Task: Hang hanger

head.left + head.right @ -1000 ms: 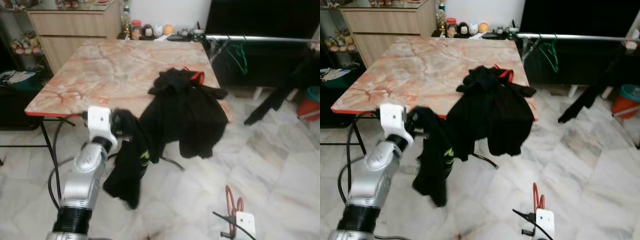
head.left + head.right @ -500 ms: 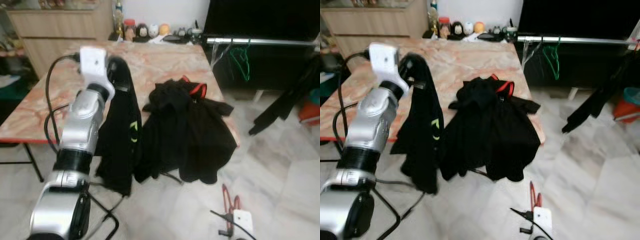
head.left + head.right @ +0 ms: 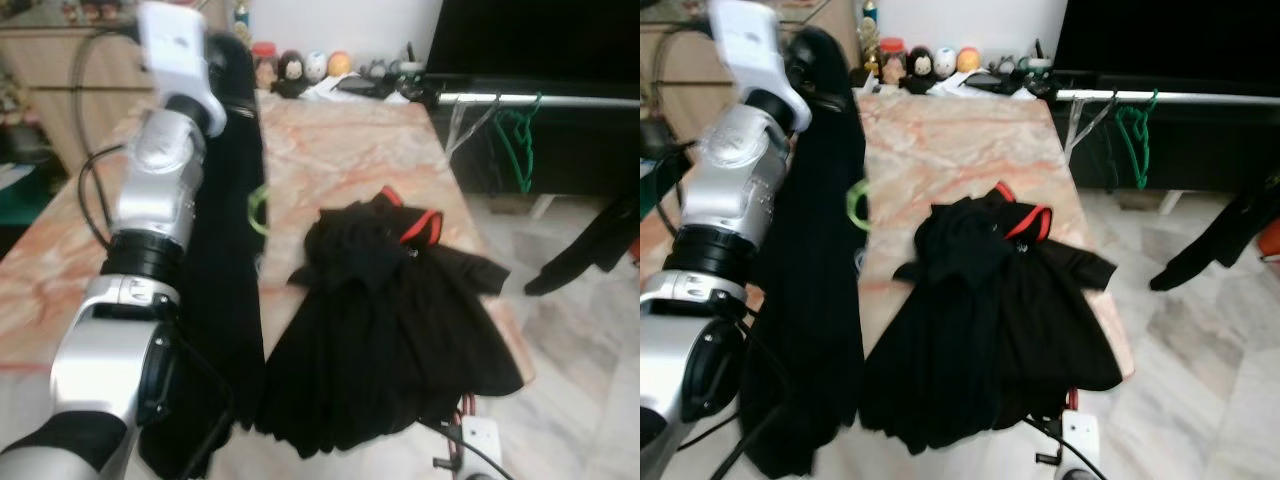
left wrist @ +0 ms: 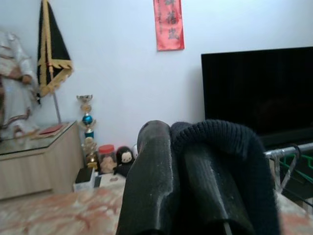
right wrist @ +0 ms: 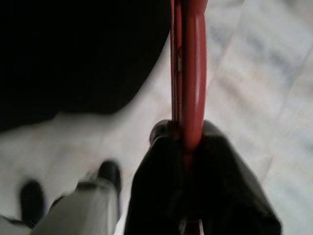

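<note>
Left arm (image 3: 150, 200) is raised high at the left of the scene, its gripper (image 4: 195, 181) clenched on a black garment (image 3: 815, 290). In the left wrist view the dark knit cloth is bunched over and between the fingers (image 4: 151, 181). The garment hangs straight down from the gripper as a long dark strip, past the near left edge of the table (image 3: 340, 160) toward the floor (image 3: 590, 350). A small green patch (image 3: 857, 205) shows on its right edge.

A second pile of black clothes (image 3: 390, 330) with a red collar (image 3: 420, 222) lies on the near right part of the pink marble-pattern table and spills over the near edge. It sits just beside the hanging garment, right of it.

Right gripper (image 5: 188, 161) is low at the near right, pointing down at the pale tiled floor, fingers closed tight on a red hanger (image 5: 190, 73). The hanger runs straight out between the fingertips, with dark cloth near it. A bit of the white wrist block (image 3: 478, 440) shows at the bottom edge of the left eye view.

Far right, a metal clothes rail (image 3: 540, 99) runs in front of a dark TV screen (image 3: 1180, 40), with a green hanger (image 3: 520, 140) hooked on it. Another black garment (image 3: 1220, 235) hangs at the far right. Small jars and figurines (image 3: 300, 68) stand beyond the far edge of the table. A wooden cabinet (image 4: 34, 171) stands far left.
</note>
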You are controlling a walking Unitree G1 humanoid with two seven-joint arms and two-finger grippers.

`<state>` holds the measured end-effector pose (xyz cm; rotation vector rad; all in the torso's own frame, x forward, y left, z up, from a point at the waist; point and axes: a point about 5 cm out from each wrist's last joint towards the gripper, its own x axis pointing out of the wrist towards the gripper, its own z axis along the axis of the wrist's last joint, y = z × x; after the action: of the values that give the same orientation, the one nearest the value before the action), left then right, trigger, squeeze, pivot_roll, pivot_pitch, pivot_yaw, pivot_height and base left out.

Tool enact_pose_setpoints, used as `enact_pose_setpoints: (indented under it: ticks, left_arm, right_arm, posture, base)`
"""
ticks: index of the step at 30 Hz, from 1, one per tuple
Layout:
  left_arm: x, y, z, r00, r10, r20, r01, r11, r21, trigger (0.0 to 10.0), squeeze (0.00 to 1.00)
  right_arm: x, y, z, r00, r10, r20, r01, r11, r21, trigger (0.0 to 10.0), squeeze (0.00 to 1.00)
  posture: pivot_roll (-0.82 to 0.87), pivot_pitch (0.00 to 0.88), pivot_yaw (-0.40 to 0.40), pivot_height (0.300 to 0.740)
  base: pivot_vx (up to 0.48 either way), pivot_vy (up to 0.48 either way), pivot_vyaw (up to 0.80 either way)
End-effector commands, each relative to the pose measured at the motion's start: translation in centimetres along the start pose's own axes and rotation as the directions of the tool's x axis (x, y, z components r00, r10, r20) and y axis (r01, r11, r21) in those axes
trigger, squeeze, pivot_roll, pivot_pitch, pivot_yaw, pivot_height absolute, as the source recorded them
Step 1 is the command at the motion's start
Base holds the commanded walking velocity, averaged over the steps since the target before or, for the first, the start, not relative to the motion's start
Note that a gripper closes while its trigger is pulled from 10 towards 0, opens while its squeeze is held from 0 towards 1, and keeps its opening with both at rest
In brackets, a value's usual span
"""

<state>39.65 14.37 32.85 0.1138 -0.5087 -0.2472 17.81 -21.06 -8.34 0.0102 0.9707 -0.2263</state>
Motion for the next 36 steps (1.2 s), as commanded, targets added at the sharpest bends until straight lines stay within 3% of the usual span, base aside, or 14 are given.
enact_pose_setpoints:
  ticks: [1,6,8,11,18,19,20,21,29,36]
  left_arm:
    - [-0.8,0.6,-0.2,1.000,-0.015,0.002,0.015,1.000,-0.007,10.0,0.00]
    - [-4.5,-1.0,-4.3,0.978,-0.139,-0.157,0.127,0.988,-0.089,10.0,0.00]
    - [-7.8,-1.8,-6.9,0.936,-0.211,-0.281,0.179,0.974,-0.135,10.0,0.00]
    - [-11.4,-2.6,-8.6,0.880,-0.287,-0.378,0.226,0.954,-0.199,10.0,0.00]
    - [-14.5,-3.8,-9.2,0.825,-0.366,-0.431,0.282,0.927,-0.247,10.0,0.00]
    - [-15.2,-4.5,-9.2,0.810,-0.388,-0.440,0.296,0.918,-0.264,10.0,0.84]
    - [-15.2,-4.5,-9.2,0.810,-0.388,-0.440,0.296,0.918,-0.264,10.0,0.84]
    - [-15.6,-4.9,-9.2,0.801,-0.402,-0.444,0.304,0.912,-0.276,10.0,0.97]
    - [-16.2,-6.4,-9.0,0.752,-0.476,-0.456,0.380,0.878,-0.291,10.0,1.00]
    - [-16.8,-6.1,-8.5,0.721,-0.492,-0.488,0.408,0.871,-0.275,10.0,1.00]
  right_arm:
    - [0.0,1.0,0.0,1.000,0.027,-0.003,-0.027,1.000,-0.003,10.0,0.00]
    - [0.0,1.0,-0.2,1.000,0.028,-0.008,-0.028,1.000,-0.005,10.0,0.00]
    - [0.0,1.0,-0.3,1.000,0.028,-0.011,-0.028,1.000,-0.005,10.0,0.00]
    - [-0.1,1.1,-0.4,1.000,0.028,-0.014,-0.028,1.000,-0.005,10.0,0.00]
    - [-0.1,1.1,-0.5,0.999,0.028,-0.019,-0.028,1.000,-0.008,10.0,0.00]
    - [-0.1,1.1,-0.6,0.999,0.029,-0.020,-0.029,1.000,-0.011,10.0,0.00]
    - [-0.1,1.1,-0.6,0.999,0.029,-0.020,-0.029,1.000,-0.011,10.0,0.00]
    - [-0.1,1.1,-0.6,0.999,0.029,-0.021,-0.030,0.999,-0.013,10.0,0.00]
    - [-0.1,1.1,-0.7,0.999,0.029,-0.022,-0.029,0.999,-0.017,10.0,0.00]
    - [-0.1,1.1,-0.8,0.999,0.029,-0.025,-0.029,0.999,-0.018,10.0,0.00]
  posture:
    - [0.01,0.000,-0.040,0.732]
    - [0.01,0.000,-0.037,0.732]
    - [0.01,0.000,-0.032,0.732]
    - [0.00,0.000,-0.027,0.732]
    - [0.01,0.000,-0.022,0.732]
    - [0.01,0.000,-0.021,0.732]
    - [0.01,0.000,-0.021,0.732]
    - [0.01,0.000,-0.021,0.732]
    - [-0.01,0.000,-0.016,0.732]
    - [0.00,0.000,-0.014,0.732]
  base:
    - [0.000,0.000,0.00]
    - [0.000,0.000,0.00]
    - [0.000,0.000,0.00]
    - [0.000,0.000,0.00]
    - [0.000,0.000,0.00]
    - [0.000,0.000,0.00]
    - [0.000,0.000,0.00]
    - [0.000,0.000,0.00]
    - [0.000,0.000,0.00]
    - [0.000,0.000,0.00]
